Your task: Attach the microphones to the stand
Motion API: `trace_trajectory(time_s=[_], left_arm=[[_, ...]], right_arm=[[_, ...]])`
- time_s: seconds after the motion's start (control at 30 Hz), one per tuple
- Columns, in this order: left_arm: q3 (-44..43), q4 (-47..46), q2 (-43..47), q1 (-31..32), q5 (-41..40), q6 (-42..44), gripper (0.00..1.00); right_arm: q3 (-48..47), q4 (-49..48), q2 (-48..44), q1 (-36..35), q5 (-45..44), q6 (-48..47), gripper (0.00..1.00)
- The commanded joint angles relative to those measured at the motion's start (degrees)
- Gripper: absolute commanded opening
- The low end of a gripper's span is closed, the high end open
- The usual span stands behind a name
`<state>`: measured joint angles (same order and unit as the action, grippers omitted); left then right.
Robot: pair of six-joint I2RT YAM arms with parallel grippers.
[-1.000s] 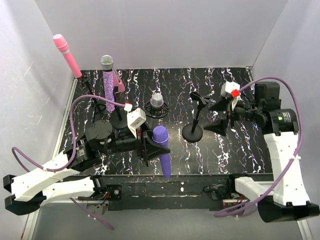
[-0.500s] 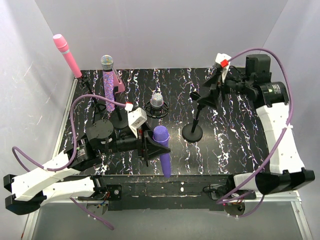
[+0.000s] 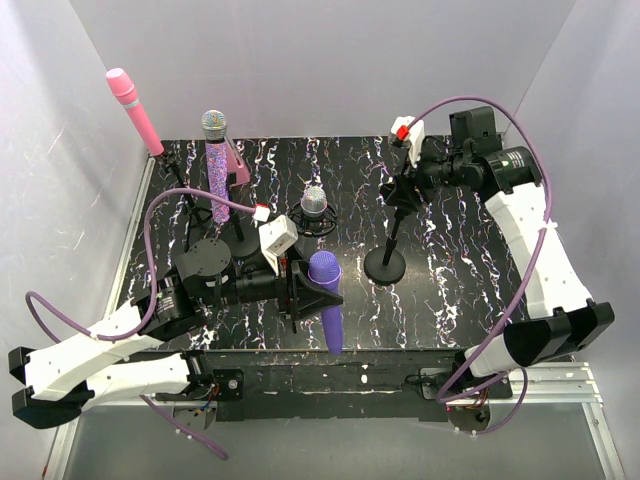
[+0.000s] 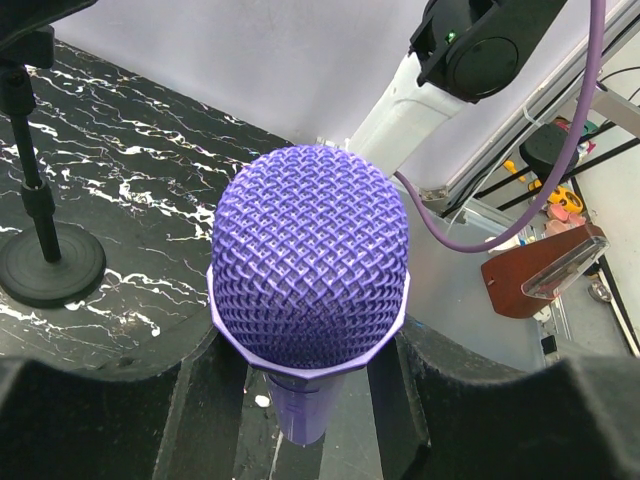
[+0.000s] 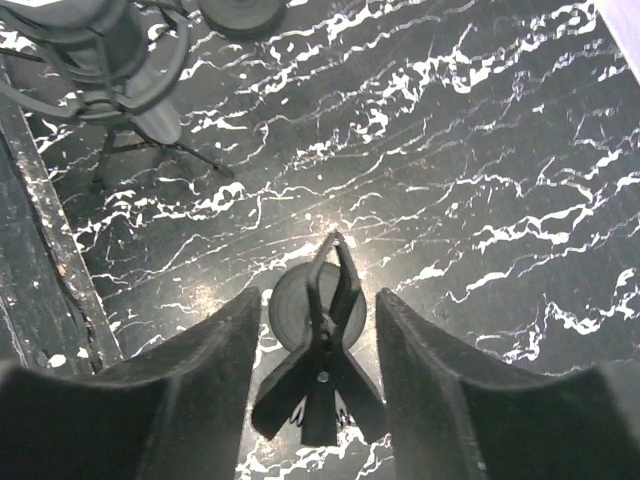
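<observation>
- My left fingers [image 4: 110, 420] are partly closed around the plain purple microphone [image 4: 310, 265], clamping it just below its mesh head. It is over the near middle of the bench [image 3: 470, 290].
- My right fingers [image 5: 180, 400] straddle the clip [image 5: 320, 375] on top of the empty stand [image 3: 386, 262], right of centre. I cannot tell whether they pinch the clip or only flank it.
- The pink microphone [image 3: 135, 110] and the glittery purple microphone [image 3: 216, 165] are mounted at the far left.
- The silver-grey microphone [image 3: 314, 203] sits mounted near the centre.

Black white-veined marble tabletop [image 3: 470, 270] — plain pale grey walls [image 3: 330, 60] on three sides, in even light
</observation>
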<state>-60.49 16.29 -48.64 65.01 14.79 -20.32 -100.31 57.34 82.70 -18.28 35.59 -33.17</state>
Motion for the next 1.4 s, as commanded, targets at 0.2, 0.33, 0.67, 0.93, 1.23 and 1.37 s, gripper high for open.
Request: trace_trajectory(time_s=[0.2, 0.33, 0.67, 0.93, 1.23, 1.37], left_arm=[[-1.12, -1.18, 1.53, 0.2, -0.64, 0.63, 0.0], [-0.6, -1.0, 2.41, 0.2, -0.9, 0.19, 0.0], [-0.24, -0.39, 3.82, 0.2, -1.25, 0.28, 0.0], [-0.95, -0.3, 2.5, 0.2, -0.64, 0.72, 0.0], [-1.21, -0.39, 1.71, 0.2, -0.46, 0.89, 0.0], [-1.3, -0.3, 1.8, 0.2, -0.55, 0.81, 0.0]], right_arm=[[-3.22, 6.37, 3.35, -1.49, -0.53, -5.23, 0.21], [-6.2, 12.6, 4.14, -1.67, 1.49, -10.49, 0.01], [-12.54, 32.3, 1.07, -1.58, 9.05, -28.52, 0.01], [-7.62, 34.15, -2.45, -2.89, 10.46, -29.15, 0.01], [-7.36, 34.15, -2.1, -5.62, 10.99, -27.04, 0.01], [-5.25, 34.24, -1.4, -6.67, 9.67, -25.81, 0.01]])
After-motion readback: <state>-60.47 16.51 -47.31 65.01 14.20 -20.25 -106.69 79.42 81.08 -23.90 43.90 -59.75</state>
